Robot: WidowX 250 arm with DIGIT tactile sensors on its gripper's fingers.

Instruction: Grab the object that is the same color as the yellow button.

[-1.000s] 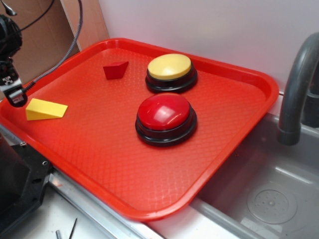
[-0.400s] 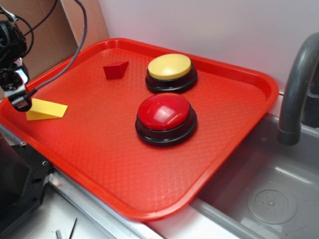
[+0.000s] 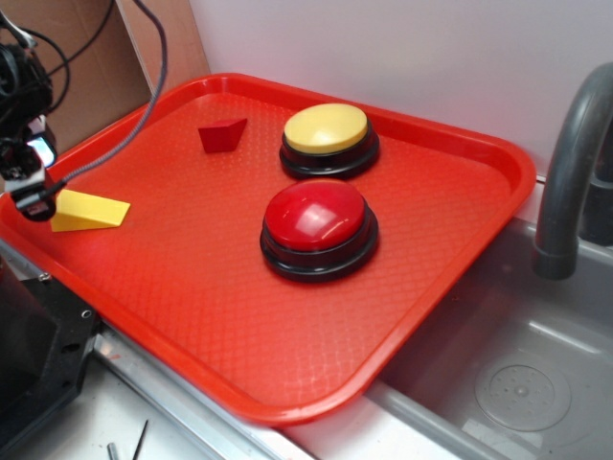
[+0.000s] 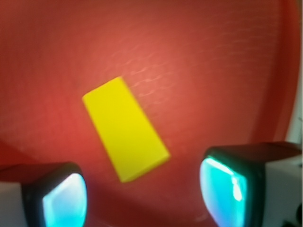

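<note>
1. the yellow wedge block (image 3: 89, 211) lies flat on the red tray (image 3: 460, 144), near its left edge, well apart from the yellow button (image 3: 327, 129).
2. the gripper (image 4: 142, 196) hangs over the block's near end with its fingers (image 4: 222, 184) spread wide, holding nothing.
3. the red button (image 3: 316, 217) sits mid-tray, in front of the yellow button; a small dark-red wedge (image 3: 221, 134) rests to that yellow button's left.
</note>
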